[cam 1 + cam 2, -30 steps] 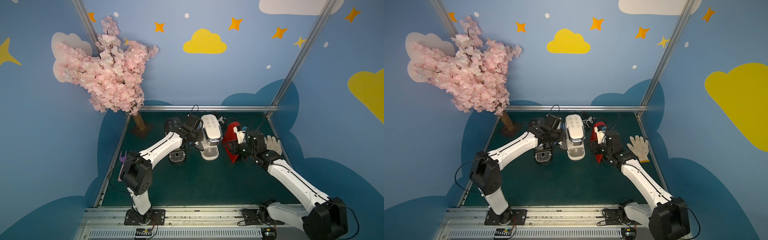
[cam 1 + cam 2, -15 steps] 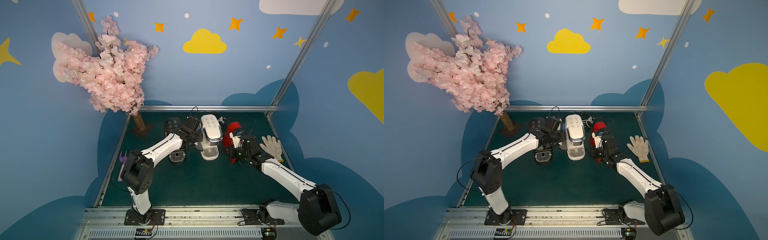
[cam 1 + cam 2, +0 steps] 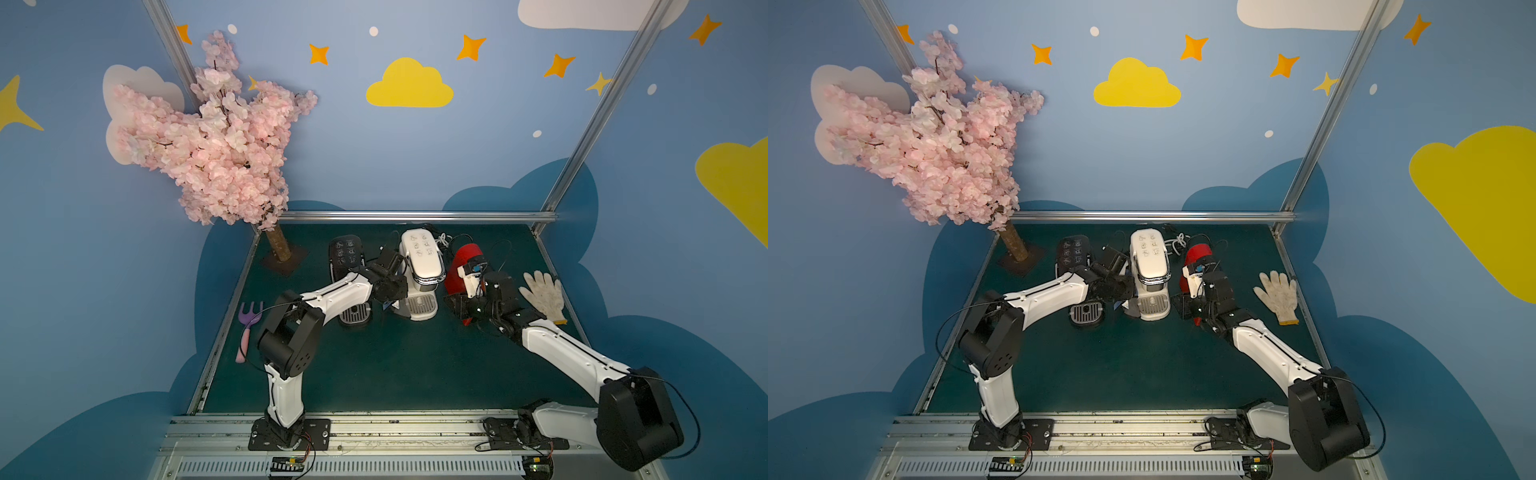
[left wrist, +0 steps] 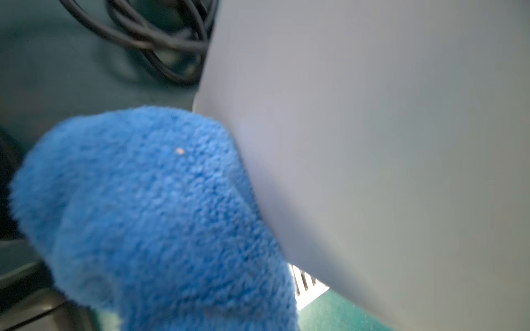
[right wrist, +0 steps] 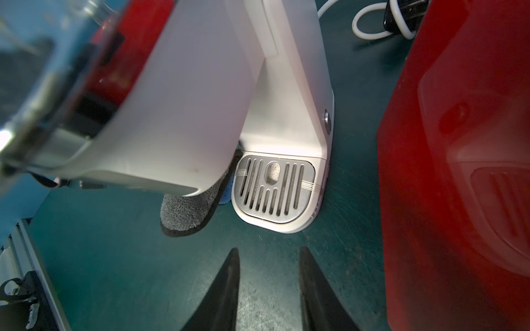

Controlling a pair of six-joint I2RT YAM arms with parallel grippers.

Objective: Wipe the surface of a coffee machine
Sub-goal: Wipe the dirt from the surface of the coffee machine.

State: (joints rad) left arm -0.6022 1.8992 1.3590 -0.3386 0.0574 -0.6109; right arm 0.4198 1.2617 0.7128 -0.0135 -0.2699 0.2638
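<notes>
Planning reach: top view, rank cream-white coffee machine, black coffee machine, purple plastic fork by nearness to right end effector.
From right end effector:
1. Cream-white coffee machine, just ahead.
2. Black coffee machine, beyond it.
3. Purple plastic fork, far edge.

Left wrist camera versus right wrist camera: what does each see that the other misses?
Only the left wrist view: black cables, and the blue cloth pressed against the side of the coffee machine. Only the right wrist view: red machine, the open right gripper. Both: the coffee machine, its drip grille, some cloth, the green table.
</notes>
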